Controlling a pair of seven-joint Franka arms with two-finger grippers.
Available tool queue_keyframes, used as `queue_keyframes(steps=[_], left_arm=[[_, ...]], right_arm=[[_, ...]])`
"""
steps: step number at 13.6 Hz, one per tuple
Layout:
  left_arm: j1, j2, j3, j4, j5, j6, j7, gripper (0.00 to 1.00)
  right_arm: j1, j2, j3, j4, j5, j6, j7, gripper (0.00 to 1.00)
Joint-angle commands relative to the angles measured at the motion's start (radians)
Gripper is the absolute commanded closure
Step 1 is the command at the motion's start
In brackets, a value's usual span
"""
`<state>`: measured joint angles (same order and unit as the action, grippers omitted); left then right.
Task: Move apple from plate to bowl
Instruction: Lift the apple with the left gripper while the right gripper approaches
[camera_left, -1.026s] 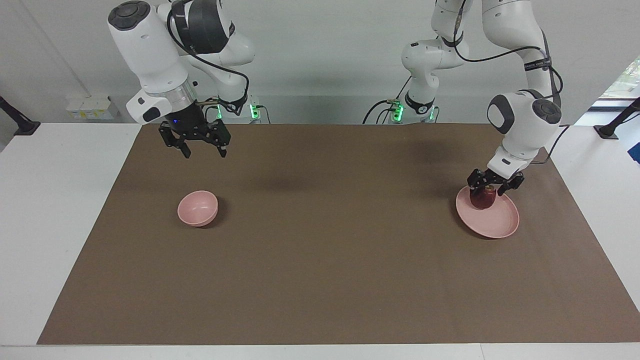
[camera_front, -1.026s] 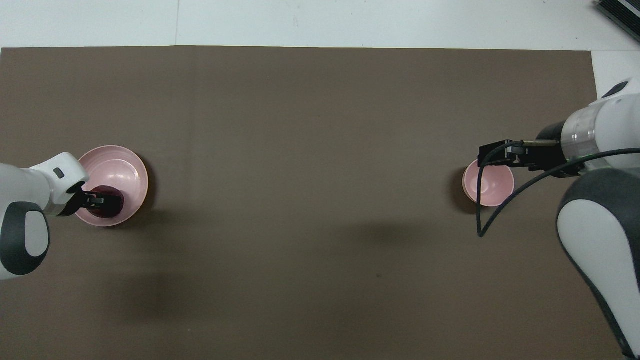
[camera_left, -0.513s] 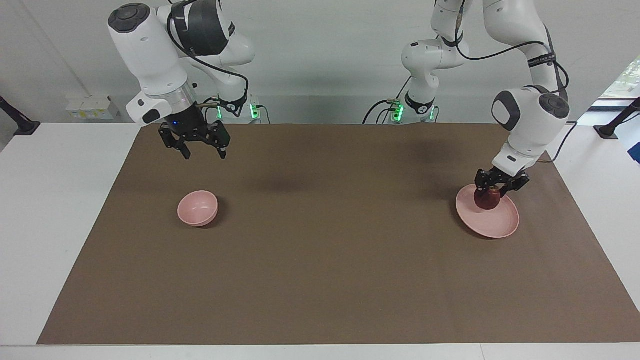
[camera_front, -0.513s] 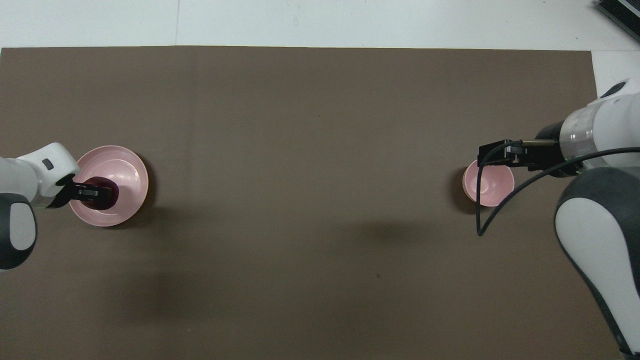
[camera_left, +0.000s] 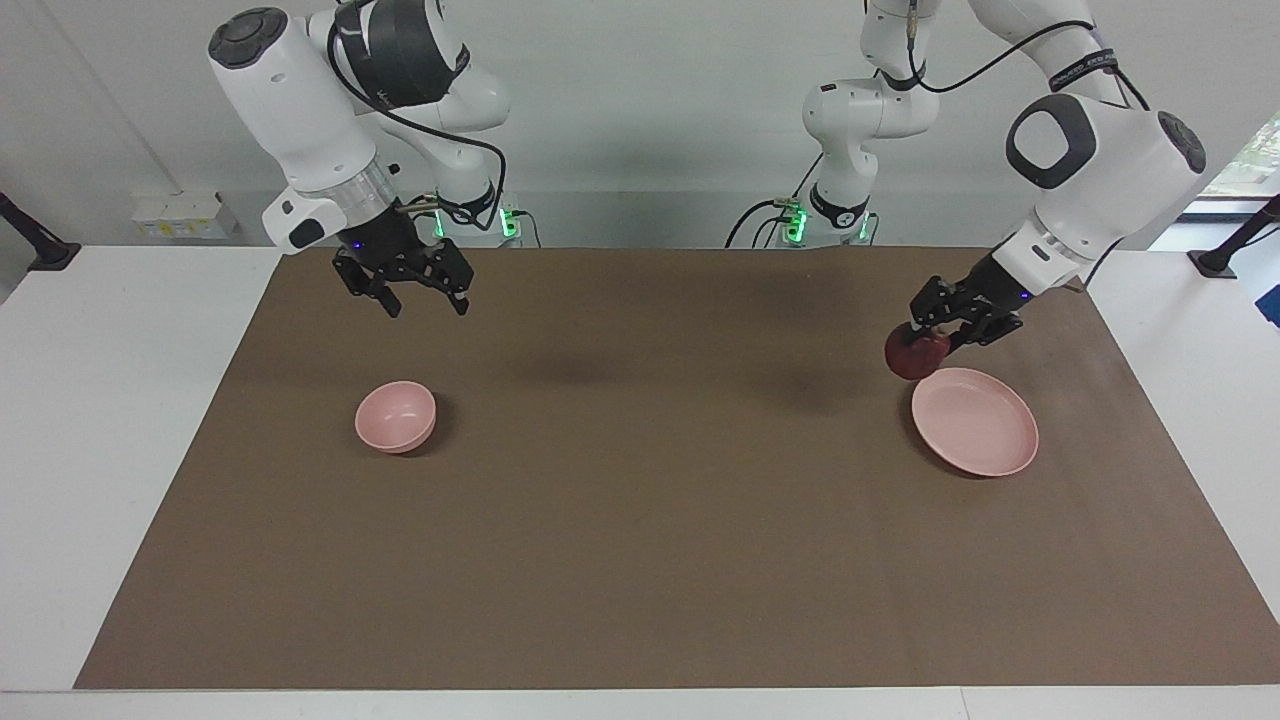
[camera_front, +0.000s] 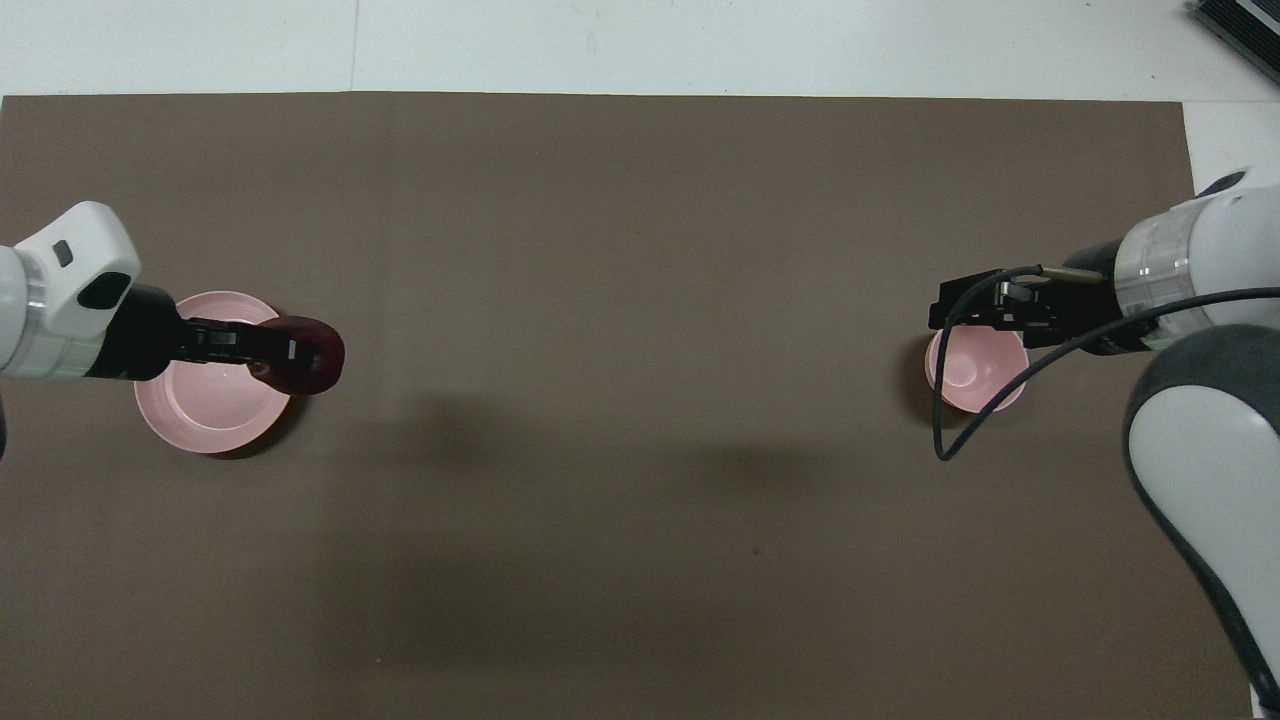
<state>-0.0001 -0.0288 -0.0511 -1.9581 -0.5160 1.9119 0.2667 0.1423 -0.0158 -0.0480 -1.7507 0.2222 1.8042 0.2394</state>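
The dark red apple (camera_left: 914, 354) (camera_front: 308, 355) hangs in the air, held by my left gripper (camera_left: 935, 335) (camera_front: 285, 352), which is shut on it. It is over the edge of the pale pink plate (camera_left: 978, 436) (camera_front: 205, 405) on the side toward the table's middle. The plate lies bare at the left arm's end of the brown mat. The small pink bowl (camera_left: 396, 416) (camera_front: 975, 375) sits at the right arm's end. My right gripper (camera_left: 428, 302) (camera_front: 945, 312) hangs open in the air over the mat beside the bowl, on the side away from the robots, with nothing in it.
A brown mat (camera_left: 640, 500) covers most of the white table. A black cable (camera_front: 950, 400) loops from the right arm over the bowl in the overhead view. Between plate and bowl only bare mat shows.
My left gripper closed on the apple, lifted it off the plate and carried it a little toward the table's middle. The right gripper shifted only slightly.
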Motion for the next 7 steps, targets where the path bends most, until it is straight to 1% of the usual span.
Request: queue_keyframes(steps=[1,3,4,7], left_arm=[[-0.015,0.003,-0.057,0.007,-0.148,-0.008,-0.085,1.0],[-0.014,-0.003,-0.113,0.002,-0.267,-0.005,-0.115,1.0],[-0.015,-0.009,-0.139,-0.001,-0.315,0.001,-0.122,1.0],[-0.017,-0.019,-0.248,-0.008,-0.397,0.087,-0.211,1.0]], right_arm=[[-0.001,-0.001,0.005,-0.009,0.093,0.024,0.113,0.0],[-0.001,0.017,0.005,-0.001,0.189,0.05,0.197,0.0],[0.006,0.028,0.007,0.003,0.237,0.056,0.269,0.0],[0.032,0.072,0.007,0.029,0.388,0.06,0.504,0.0]])
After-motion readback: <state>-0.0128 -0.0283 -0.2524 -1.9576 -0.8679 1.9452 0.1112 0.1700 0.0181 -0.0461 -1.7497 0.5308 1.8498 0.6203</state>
